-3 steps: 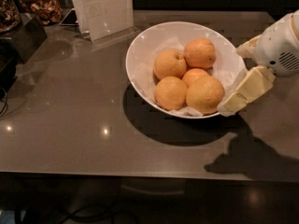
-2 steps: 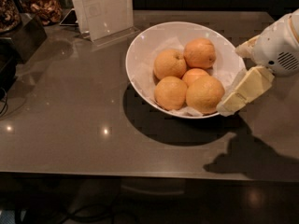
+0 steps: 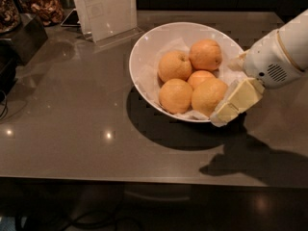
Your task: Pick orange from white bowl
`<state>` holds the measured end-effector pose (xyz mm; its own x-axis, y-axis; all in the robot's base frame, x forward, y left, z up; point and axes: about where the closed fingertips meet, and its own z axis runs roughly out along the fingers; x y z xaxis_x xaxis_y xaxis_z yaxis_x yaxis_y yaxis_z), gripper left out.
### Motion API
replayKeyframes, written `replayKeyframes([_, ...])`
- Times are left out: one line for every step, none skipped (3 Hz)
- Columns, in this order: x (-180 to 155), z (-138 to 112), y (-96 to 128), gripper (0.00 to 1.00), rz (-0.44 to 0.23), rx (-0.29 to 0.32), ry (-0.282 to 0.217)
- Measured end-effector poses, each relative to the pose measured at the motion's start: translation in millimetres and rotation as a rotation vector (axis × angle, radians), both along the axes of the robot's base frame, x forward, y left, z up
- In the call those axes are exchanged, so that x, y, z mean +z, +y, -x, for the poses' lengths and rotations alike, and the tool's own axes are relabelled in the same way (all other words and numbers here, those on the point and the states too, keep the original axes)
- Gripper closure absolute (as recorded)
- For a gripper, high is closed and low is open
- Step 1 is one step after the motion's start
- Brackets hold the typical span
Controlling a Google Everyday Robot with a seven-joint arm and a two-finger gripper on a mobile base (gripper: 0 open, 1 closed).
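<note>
Grey-brown tabletop point(image 3: 67, 129), glossy, dark surround; clear sign stand point(image 3: 108, 11) far beyond the gripper, on the bowl's opposite side; white bowl point(image 3: 144, 49), paper-lined, directly ahead of the gripper point(image 3: 232, 105), which stood over the rim nearest it; orange point(image 3: 208, 96), largest of five, round with no long axis to favour, lay just off the gripper's tip, inward toward the bowl's centre, contact not determinable; four smaller oranges point(image 3: 175, 65) packed behind and beside it, farther from the gripper; sole arm, white wrist housing point(image 3: 276, 57) raised above and behind the gripper, angled downward into the bowl; gripper open or closed: fully open; judged need: a short advance inward and down onto the nearest fruit
</note>
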<state>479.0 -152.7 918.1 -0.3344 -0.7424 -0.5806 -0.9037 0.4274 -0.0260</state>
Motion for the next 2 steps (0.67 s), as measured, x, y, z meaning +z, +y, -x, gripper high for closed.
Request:
replayKeyframes([-0.4, -0.1, 0.2, 0.00, -0.001, 0.000, 0.001])
replayKeyframes([-0.5, -0.1, 0.3, 0.19, -0.001, 0.000, 0.001])
